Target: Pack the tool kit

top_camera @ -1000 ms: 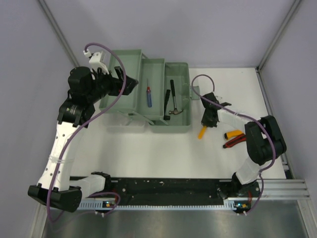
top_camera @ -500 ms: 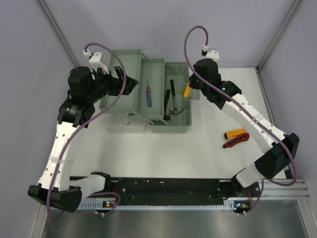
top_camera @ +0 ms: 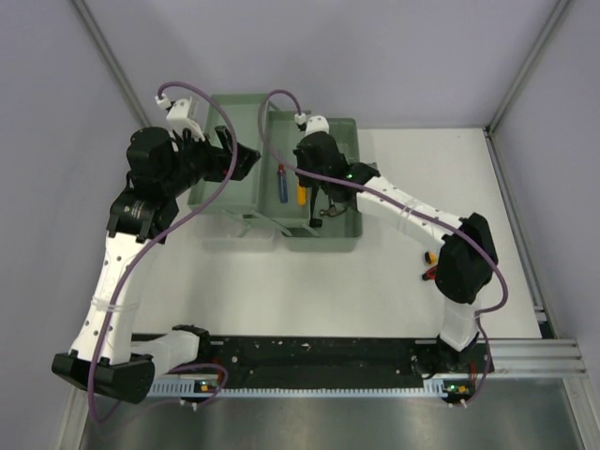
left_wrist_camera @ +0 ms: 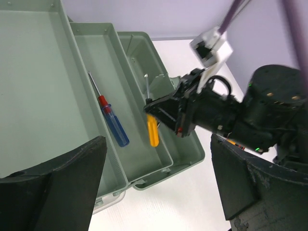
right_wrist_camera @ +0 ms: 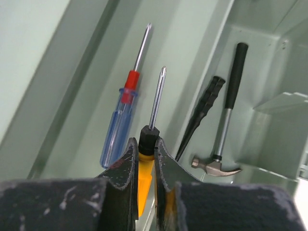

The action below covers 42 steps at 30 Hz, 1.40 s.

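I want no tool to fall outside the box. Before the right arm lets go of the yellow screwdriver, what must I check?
1. Right jaws shut on the yellow screwdriver: ok.
2. Screwdriver above the middle tray: ok.
3. Apart from the blue screwdriver beside it: ok.
4. Tip touching the tray floor: cannot tell.
5. Left jaws open, holding nothing: ok.

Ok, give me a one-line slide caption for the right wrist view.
Right gripper holds the yellow screwdriver alongside the blue screwdriver lying in the toolbox tray.
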{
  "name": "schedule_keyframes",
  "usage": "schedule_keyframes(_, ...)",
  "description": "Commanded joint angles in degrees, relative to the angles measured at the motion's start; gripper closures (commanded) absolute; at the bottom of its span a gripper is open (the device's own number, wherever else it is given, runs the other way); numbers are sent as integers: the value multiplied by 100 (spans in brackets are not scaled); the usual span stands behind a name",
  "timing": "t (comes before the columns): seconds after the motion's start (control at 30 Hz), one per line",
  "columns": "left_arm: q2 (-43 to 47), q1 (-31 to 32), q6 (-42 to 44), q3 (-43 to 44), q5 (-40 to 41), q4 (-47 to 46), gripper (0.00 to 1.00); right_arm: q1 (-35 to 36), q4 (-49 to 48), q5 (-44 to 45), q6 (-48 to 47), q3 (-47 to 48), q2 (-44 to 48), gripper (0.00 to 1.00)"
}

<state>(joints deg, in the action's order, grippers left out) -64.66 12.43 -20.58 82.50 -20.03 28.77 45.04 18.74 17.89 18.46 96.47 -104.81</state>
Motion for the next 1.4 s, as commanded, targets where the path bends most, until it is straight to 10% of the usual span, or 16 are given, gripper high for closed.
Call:
schedule_keyframes(0.0, 129, 5, 63, 38, 34, -74, 8, 172, -398, 21, -176, 478, -197, 100)
schedule_keyframes(0.87, 156, 5, 326, 478, 184, 164, 8, -73, 427, 892, -265, 901, 241, 57)
schedule_keyframes(1.17, 121, 5, 212, 504, -422, -3, 7, -1469, 1016, 1401, 420, -1250, 2498, 51)
schedule_keyframes(1.37, 94, 5, 98, 390, -502, -162, 7, -3015, 1588, 929, 1888, -3279, 3730, 28)
